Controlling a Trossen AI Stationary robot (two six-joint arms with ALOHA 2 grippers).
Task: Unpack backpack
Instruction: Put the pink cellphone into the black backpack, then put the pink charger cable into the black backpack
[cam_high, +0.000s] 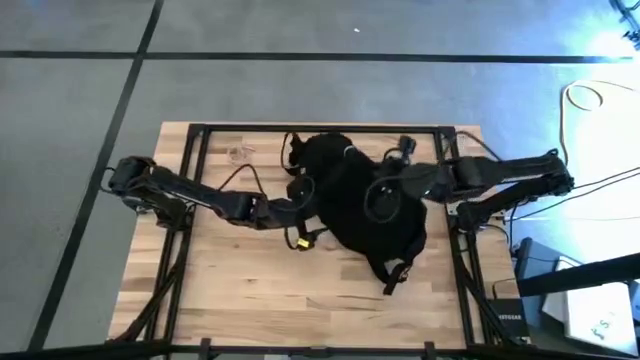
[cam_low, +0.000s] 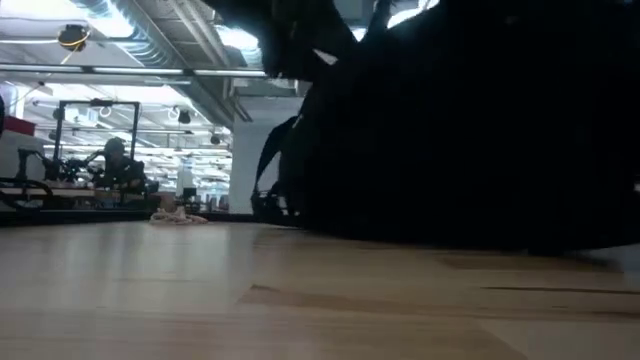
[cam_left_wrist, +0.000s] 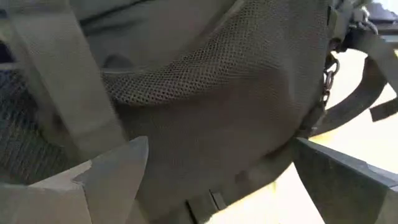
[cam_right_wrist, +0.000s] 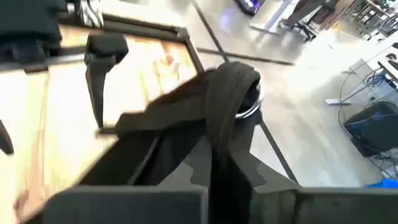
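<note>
**Both arms at backpack, mid-table**

Backpack (cam_high: 355, 205) lies on the wooden table (cam_high: 250, 285), centre toward the far edge, straps trailing toward the near right. In the low view it fills the right side as a dark mass resting on the tabletop.

Left gripper (cam_high: 300, 210) reaches in from the left and sits against the bag's left side. Left wrist view: fingers (cam_left_wrist: 115, 171) spread wide, the mesh panel (cam_left_wrist: 211, 68) and black fabric filling the gap between them; can't tell if they touch it.

Right gripper (cam_high: 385, 190) is over the bag's upper right. Right wrist view: a black strap (cam_right_wrist: 227, 106) runs up between its fingers (cam_right_wrist: 124, 199); the fingers look narrowed on the strap, which arches up from them.

A small pale object (cam_high: 238, 152) lies near the table's far left edge, well apart from the bag.
</note>
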